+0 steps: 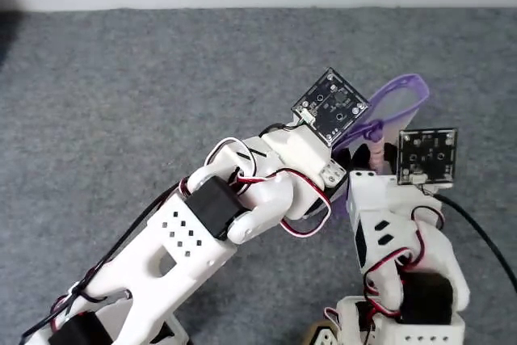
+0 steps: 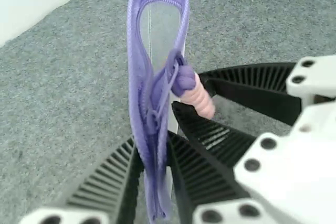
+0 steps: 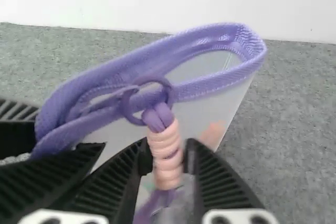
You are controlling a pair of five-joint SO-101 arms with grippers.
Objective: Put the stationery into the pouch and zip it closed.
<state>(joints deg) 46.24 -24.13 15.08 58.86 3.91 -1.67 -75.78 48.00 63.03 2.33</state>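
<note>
Pouch [image 1: 400,96], purple and see-through, lies between the tips of the two arms over the grey table [image 1: 121,78] in the high view. The left arm [image 1: 242,199] slants in from the near left and the right arm [image 1: 396,232] is just beside it. A pink pull [image 1: 360,156] shows between them.

In the left wrist view, the left gripper [image 2: 155,156] is clamped narrowly on the pouch [image 2: 137,77], which stands on edge between its ribbed fingers. Farther off, the other gripper's fingers are closing on the pink pull [image 2: 201,98].

In the right wrist view, the right gripper [image 3: 165,156] is closing on the coiled pink pull [image 3: 163,135], which hangs from a purple ring on the zip. The pouch [image 3: 210,98] has its mouth gaping open beyond the ring.
</note>
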